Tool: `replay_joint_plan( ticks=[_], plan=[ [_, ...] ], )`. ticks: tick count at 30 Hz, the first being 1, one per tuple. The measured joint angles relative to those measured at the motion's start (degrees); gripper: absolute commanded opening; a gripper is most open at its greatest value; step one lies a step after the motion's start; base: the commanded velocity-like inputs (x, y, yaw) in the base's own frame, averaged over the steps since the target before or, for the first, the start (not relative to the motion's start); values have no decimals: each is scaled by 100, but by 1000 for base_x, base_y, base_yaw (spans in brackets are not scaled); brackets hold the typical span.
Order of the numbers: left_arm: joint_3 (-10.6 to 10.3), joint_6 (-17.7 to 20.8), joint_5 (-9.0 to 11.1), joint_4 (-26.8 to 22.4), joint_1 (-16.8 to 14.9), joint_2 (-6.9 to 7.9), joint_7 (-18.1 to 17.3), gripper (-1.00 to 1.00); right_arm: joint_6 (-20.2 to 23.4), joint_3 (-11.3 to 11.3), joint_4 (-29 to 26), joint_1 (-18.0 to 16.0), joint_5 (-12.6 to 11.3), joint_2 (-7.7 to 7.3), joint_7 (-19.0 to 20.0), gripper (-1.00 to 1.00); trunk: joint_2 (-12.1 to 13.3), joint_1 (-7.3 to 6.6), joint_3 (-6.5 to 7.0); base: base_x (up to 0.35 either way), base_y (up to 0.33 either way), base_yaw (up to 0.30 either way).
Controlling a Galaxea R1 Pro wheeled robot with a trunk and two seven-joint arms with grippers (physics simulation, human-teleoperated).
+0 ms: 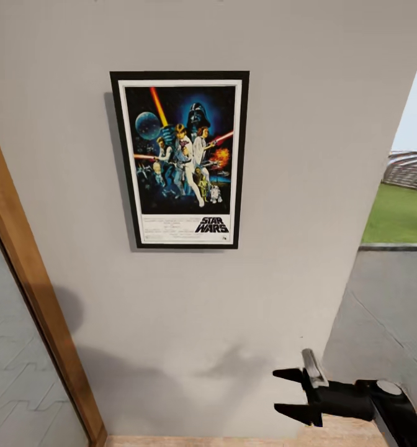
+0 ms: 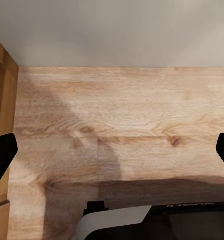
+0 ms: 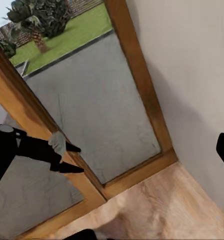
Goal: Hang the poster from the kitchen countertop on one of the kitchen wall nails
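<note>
Now | black-framed Star Wars poster hangs flat on the pale grey wall | right gripper near and low, fingers apart, empty | left gripper fingers spread over the wooden floor | I'd back off slowly, clear of the frame.

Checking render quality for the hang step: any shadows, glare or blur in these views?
Head view: poster sharp, no glare, dark shadow along its left edge; soft arm shadows low on the wall. Left wrist view: broad shadows on the wood floor, slightly soft. Right wrist view: floor blurry.

Pale grey wall carries the poster.
</note>
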Motion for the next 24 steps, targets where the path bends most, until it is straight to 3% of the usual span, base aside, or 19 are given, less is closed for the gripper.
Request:
replay_joint_plan(
  ticks=[3, 7, 9, 11, 13, 16, 21, 22, 24],
  plan=[
    [1, 5, -1, 0, 0, 0, 11, 100, -882, 3, 1380, 254, 15, 4, -171, 100, 0, 0, 28, 0, 0, 0],
    [2, 12, -6, 3, 0, 0, 22, 100, -1711, 1, 3279, 345, 12, -32, -567, 100, 0, 0, 65, 0, 0, 0],
    [1, 13, -8, 6, 0, 0, 24, 100, -2006, 2, 3832, 353, 12, -46, -840, 100, 0, 0, 85, 0, 0, 0],
    [1, 15, -12, 8, 0, 0, 26, 100, -2350, 22, 4452, 363, 12, -56, -1347, 100, 0, 0, 104, 0, 0, 0],
    [1, 15, -15, 12, 0, 0, 27, 100, -2593, 68, 5098, 370, 3, -37, -2135, 100, 0, 0, 122, 0, 0, 0],
    [1, 16, -23, 17, 0, 0, 34, 100, -2736, 99, 5757, 372, 23, 58, -3435, 100, 0, 0, 151, 0, 0, 0],
    [-1, 16, -25, 19, 0, 0, 36, 100, -2767, 96, 6111, 371, 39, 218, -4303, 100, 0, 0, 198, 0, 0, 0],
    [-3, 16, -28, 19, 0, 0, 37, 100, -2772, 105, 6237, 372, 43, 307, -4685, 100, 0, 0, 207, 0, 0, 0],
    [-6, 16, -29, 19, 0, 0, 37, 100, -2768, 96, 6313, 371, 39, 388, -5049, 100, 0, 0, 227, 0, 0, 0]
  ],
)
